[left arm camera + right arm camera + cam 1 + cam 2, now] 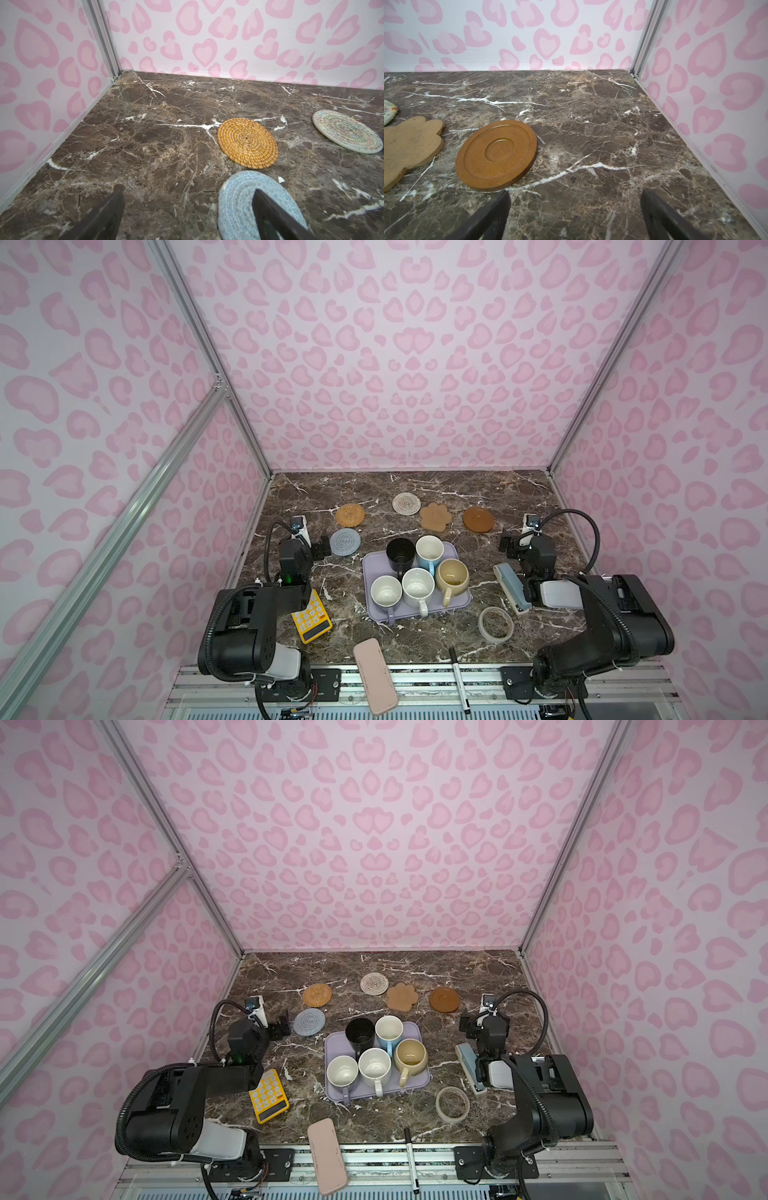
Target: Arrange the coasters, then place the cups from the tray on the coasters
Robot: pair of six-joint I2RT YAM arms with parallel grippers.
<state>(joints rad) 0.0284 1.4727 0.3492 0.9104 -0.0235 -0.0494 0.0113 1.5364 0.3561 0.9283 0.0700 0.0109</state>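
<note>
1. While all five cups stand packed on the lavender tray point(369, 572) at the middle of the marble desk point(415, 639), both arms hang low with nothing in hand. The left gripper point(188, 189) and the right gripper point(575, 193) each show jaws spread wide and empty.
2. The coasters lie flat beyond the tray, and none carries a cup yet. The orange-tan woven coaster point(350, 515) and grey-blue woven coaster point(344, 542) sit to the left. The cream woven coaster point(406, 503), paw-shaped coaster point(435, 516) and brown rimmed coaster point(478, 519) form a loose row to the right.
3. In the left wrist view, one jaw of the left gripper crosses in front of the grey-blue coaster; whether it touches cannot be told.
4. The cream and paw-shaped coasters lie just beside each other, perhaps touching. Cups set there unspread would likely bump walls or handles.
5. The black mug point(400, 553), light blue mug point(429, 551), beige-yellow mug point(452, 576), white speckled mug point(417, 587) and lavender mug point(386, 593) nearly touch. A wide jaw coming down on one could tip its neighbour or drag the tray.
6. The thin woven mats may slide on the slick desk rather than lift when pinched. The stapler point(512, 587) under the right arm and the yellow calculator point(311, 616) beside the left could be swept by an elbow.
</note>
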